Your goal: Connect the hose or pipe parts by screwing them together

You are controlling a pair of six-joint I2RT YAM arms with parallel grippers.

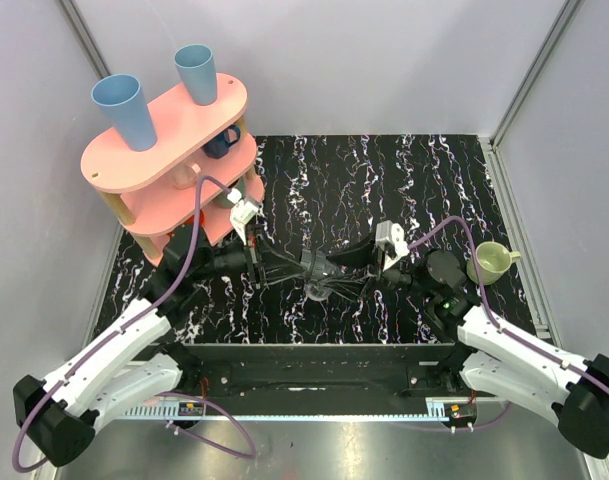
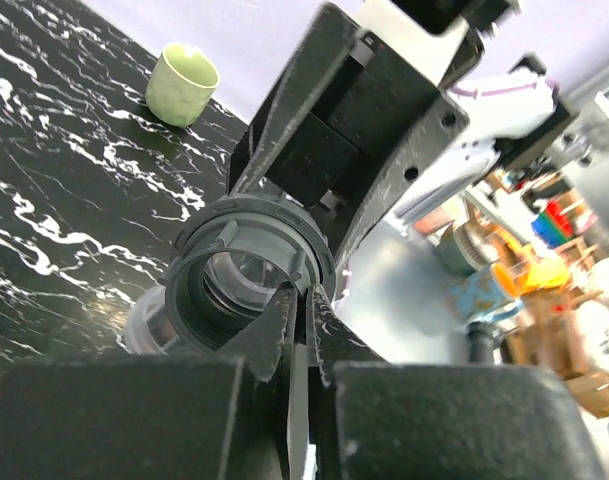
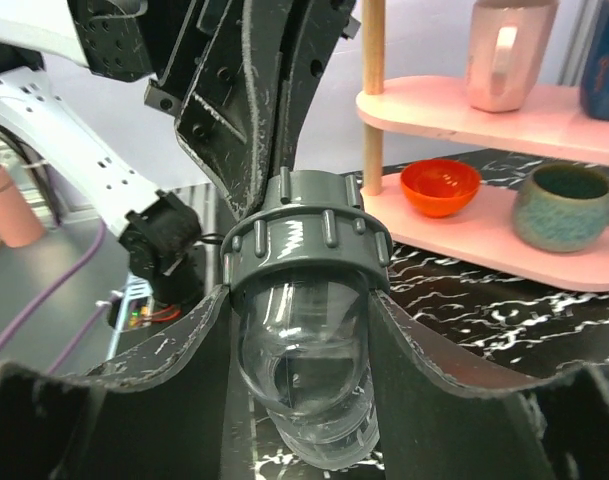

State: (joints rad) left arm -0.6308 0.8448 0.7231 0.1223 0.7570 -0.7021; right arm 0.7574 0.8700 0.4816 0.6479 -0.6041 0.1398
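Right jaws: clamped across clear tube (image 3: 302, 350), above bench (image 1: 384, 170) | grey nut (image 3: 306, 240): on tube's end, axis pointing toward left arm | left jaws: together, tips at nut's rim

Pink rack (image 1: 164, 140) far L, green cup (image 1: 491, 262) R; mid-table (image 1: 384, 170) open

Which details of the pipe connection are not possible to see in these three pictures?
- Threads joining the grey nut to the clear pipe body: hidden inside the nut, every view.
- Whether the shut left gripper pinches the nut's rim or only touches it: right wrist view, the nut covers the tips.
- Both parts in the top view: too small and dark between the left gripper and the right gripper.
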